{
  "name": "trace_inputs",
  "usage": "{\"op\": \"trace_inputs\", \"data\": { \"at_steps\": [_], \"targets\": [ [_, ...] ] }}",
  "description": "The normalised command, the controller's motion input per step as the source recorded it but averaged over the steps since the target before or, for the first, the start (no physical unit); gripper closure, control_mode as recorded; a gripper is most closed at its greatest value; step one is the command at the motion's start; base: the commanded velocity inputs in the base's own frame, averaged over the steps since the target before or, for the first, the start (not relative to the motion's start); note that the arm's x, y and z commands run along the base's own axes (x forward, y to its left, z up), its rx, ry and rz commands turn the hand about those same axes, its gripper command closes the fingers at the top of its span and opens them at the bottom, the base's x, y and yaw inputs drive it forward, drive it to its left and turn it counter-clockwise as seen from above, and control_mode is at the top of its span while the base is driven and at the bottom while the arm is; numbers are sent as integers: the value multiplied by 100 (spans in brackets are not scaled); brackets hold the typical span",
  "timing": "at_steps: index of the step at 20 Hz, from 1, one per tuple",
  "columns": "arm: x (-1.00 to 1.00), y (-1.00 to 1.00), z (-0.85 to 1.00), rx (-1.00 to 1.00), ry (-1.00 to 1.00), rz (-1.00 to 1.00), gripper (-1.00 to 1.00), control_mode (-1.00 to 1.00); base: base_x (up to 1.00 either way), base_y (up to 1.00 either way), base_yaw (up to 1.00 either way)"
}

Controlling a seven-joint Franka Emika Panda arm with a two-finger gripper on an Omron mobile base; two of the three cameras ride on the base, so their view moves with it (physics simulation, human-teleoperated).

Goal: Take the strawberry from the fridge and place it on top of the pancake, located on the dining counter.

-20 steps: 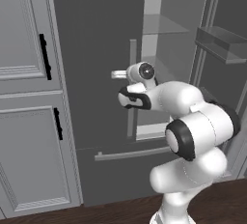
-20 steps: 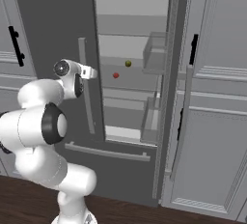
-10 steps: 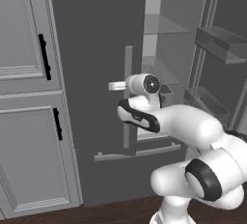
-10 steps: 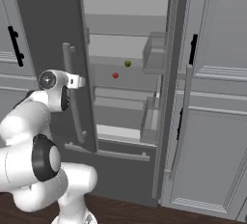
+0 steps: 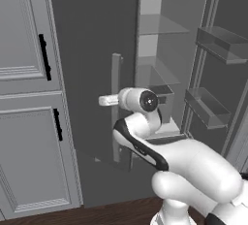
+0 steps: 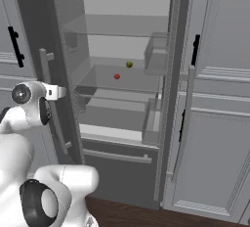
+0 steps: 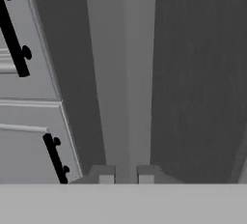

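You had the fridge [image 6: 122,99] standing open between grey cabinets [image 5: 29,98]. Your gripper [image 7: 122,174] was clenched around the left door's handle [image 7: 128,73]. The strawberry [image 6: 116,76] lay on a middle shelf, near a yellow-green fruit [image 6: 129,64].

You see a dark grey fridge [image 6: 34,20] with a lighter grey bar handle [image 7: 126,73] and a pale grey interior behind clear, faintly grey glass shelves [image 6: 117,81]. On one shelf you find a red strawberry [image 6: 116,76] and a yellow-green fruit [image 6: 129,64]. Your cabinets [image 5: 24,98] are light grey with black handles [image 5: 44,57]. The floor [image 5: 97,214] is dark brown wood.
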Motion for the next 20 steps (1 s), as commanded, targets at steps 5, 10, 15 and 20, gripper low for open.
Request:
{"op": "trace_inputs", "data": {
  "at_steps": [5, 10, 15, 20],
  "targets": [
    [-64, 42, 31, 0, 10, 0, -100, -100, 0, 0, 0],
    [-47, -26, 55, 9, 13, 0, -100, -100, 0, 0, 0],
    [-54, -86, 62, 20, 16, 0, -100, -100, 0, 0, 0],
    [-25, -98, 20, 19, 18, 0, -100, -100, 0, 0, 0]
  ]
}}
